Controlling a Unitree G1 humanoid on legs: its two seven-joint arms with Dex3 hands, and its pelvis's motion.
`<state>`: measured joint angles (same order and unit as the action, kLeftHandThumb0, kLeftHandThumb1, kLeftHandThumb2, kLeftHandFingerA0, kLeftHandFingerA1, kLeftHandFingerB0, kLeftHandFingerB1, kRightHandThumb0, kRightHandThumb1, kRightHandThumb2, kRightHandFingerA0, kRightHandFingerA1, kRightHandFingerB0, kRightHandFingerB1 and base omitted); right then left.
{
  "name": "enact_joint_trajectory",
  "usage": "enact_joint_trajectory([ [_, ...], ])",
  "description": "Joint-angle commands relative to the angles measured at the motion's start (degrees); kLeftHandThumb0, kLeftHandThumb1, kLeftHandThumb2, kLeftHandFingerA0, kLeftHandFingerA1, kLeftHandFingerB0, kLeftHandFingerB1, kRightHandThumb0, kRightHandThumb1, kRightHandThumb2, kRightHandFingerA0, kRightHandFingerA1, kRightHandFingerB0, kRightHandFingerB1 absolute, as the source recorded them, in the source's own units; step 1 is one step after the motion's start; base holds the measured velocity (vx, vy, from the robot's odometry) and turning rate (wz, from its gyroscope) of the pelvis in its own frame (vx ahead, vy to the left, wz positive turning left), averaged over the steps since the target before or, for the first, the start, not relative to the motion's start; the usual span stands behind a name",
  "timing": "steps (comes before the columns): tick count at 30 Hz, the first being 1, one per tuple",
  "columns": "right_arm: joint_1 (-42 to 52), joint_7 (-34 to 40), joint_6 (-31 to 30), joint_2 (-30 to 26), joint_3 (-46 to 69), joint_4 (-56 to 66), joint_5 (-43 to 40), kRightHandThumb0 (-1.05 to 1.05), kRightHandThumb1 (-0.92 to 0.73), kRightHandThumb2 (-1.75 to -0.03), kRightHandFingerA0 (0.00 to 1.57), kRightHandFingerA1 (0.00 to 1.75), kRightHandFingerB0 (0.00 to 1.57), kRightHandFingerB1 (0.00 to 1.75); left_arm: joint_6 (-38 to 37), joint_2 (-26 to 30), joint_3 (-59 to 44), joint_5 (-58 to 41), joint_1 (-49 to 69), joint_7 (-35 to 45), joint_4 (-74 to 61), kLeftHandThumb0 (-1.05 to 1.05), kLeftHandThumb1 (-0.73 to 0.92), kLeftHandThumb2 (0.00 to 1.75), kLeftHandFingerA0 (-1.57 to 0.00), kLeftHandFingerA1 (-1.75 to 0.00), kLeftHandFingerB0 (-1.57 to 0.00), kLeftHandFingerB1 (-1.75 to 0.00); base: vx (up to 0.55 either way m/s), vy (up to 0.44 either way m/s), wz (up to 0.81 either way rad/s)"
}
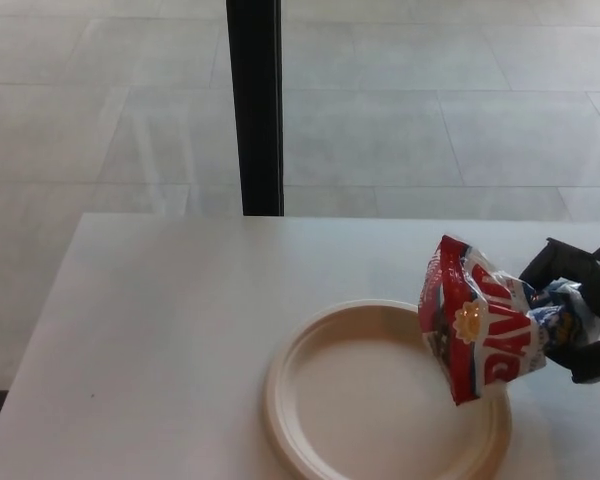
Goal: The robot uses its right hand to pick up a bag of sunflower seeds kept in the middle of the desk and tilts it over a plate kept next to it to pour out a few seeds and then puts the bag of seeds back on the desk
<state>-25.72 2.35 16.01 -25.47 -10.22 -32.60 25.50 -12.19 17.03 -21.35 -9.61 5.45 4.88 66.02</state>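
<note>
A red, white and blue bag of sunflower seeds (477,323) hangs tilted above the right rim of a cream plate (310,400) on the white desk. My right hand (580,305), black, comes in from the right edge and is shut on the bag's blue end. The bag's red end points left and down over the plate. No seeds show on the plate. My left hand does not appear.
The white desk (160,320) spreads left of the plate, with its far edge near mid-picture. Beyond it a black vertical post (254,105) stands before a glass wall and a grey tiled floor (430,100).
</note>
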Motion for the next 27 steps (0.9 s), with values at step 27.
enact_joint_trajectory([
  [27, -10.2, -0.4, 0.7, -5.5, -4.7, 1.8, 8.0, -0.17, -0.51, -1.13, 0.87, 1.75, 0.73, 1.61, -1.2, 2.7, 0.6, 0.4, 1.3, 0.6, 1.0, -0.71, 0.65, 1.17, -0.48, -0.81, -0.33, -0.68, 0.0, 0.0, 0.0],
])
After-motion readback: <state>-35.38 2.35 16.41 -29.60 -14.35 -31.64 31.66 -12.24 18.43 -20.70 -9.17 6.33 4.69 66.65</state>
